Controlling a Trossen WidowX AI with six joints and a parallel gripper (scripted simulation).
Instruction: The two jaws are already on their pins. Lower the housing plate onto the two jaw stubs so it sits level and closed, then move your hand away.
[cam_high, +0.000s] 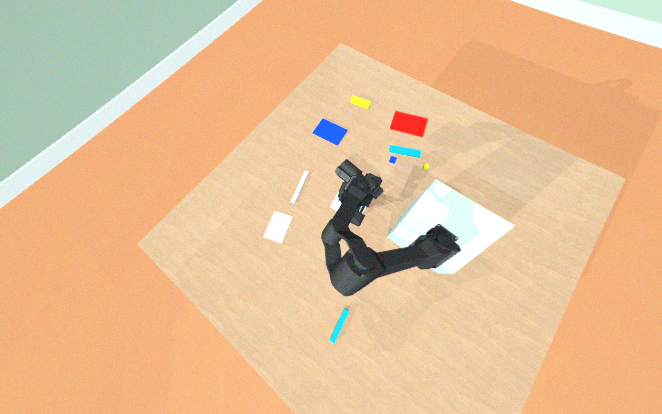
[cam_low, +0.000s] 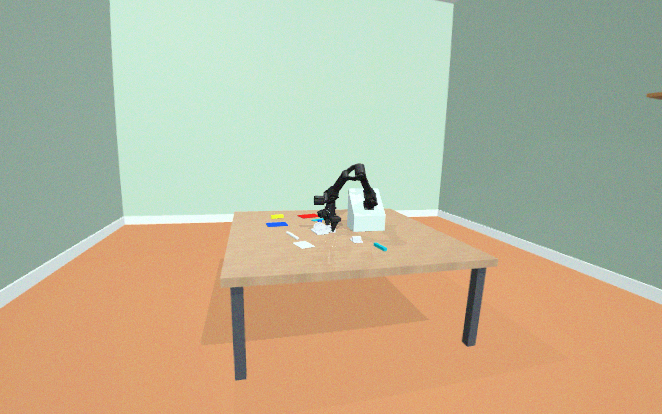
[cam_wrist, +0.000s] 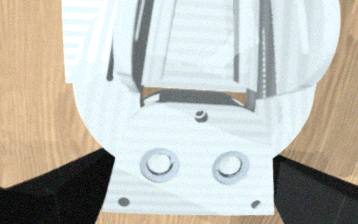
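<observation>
Housing plate (cam_wrist: 194, 192), white and roughly square at its near end, was clamped between the black fingers of the end effector (cam_high: 367, 204) (cam_low: 332, 226) (cam_wrist: 189, 157), one finger at each side edge. Two round pins (cam_wrist: 159, 163) (cam_wrist: 230, 165) showed in it side by side, each ringed in pale grey, with a small dark hole near each near corner. Beyond it in the wrist view lay the rest of the white assembly (cam_high: 335, 202) (cam_low: 321, 229) (cam_wrist: 295, 115), over the table (cam_high: 225, 240) (cam_low: 280, 262). Whether the plate sat level and fully down could not be told. In the top view, a white strip (cam_high: 299, 187) (cam_low: 292, 235) and a white rectangle (cam_high: 278, 227) (cam_low: 304, 245) lay to one side of the end effector; a large slant-topped box (cam_high: 485, 225) (cam_low: 367, 221) stood on the other. The end effector had not let go.
</observation>
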